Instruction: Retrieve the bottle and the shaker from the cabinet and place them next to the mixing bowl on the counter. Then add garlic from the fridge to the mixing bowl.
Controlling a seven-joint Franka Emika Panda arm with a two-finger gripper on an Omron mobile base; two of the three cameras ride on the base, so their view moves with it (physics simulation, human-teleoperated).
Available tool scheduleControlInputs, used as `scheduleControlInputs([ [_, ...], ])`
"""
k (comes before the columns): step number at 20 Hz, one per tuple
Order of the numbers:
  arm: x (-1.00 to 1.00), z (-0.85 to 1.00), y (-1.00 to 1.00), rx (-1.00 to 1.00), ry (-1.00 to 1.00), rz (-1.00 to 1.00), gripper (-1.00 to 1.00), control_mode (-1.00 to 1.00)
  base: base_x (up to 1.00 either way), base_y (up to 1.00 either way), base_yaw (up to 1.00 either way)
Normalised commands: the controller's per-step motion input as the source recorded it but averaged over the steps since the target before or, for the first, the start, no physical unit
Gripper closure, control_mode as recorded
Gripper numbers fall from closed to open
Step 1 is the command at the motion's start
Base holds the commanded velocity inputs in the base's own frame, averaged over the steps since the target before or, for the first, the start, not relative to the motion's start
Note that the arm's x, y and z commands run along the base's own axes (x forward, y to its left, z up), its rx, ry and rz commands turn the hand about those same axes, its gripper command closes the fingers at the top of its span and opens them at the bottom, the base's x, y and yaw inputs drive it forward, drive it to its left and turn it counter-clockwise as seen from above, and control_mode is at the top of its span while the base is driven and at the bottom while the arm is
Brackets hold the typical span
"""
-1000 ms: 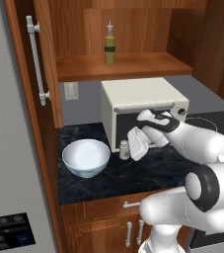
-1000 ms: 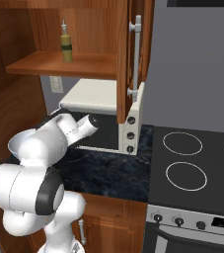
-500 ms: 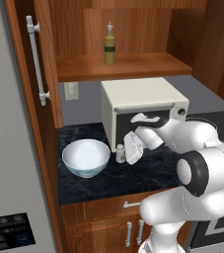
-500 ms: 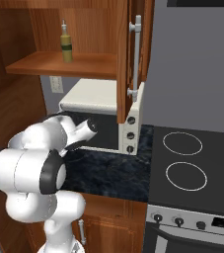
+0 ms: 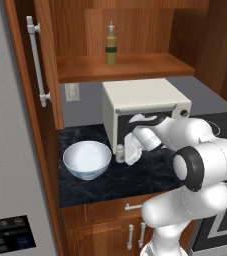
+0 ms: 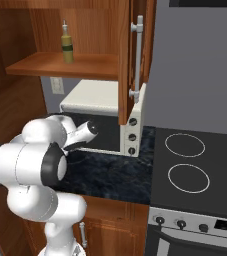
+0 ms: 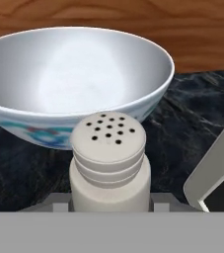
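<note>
The white arm folds low and leftward, its pincer (image 5: pixel 122 155) seemingly pointing down.

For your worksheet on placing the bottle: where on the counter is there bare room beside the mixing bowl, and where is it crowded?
Bare dark counter runs along the front edge, before the mixing bowl and the shaker. Crowded: the gap between bowl and toaster oven, where the shaker and the gripper sit. The bottle stands on the cabinet shelf.
</note>
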Motion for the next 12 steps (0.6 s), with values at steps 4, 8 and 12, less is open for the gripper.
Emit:
scheduleControlInputs([
  [4,0.11,-0.27,0.04,0.00,0.00,-0.01,1.00,-1.00,0.00,0.00,0.00],
  [8,0.10,-0.26,0.02,0.00,0.00,0.00,1.00,-1.00,0.00,0.00,0.00],
  [12,0.00,-0.39,0.00,0.00,0.02,0.00,1.00,-1.00,0.00,0.00,0.00],
])
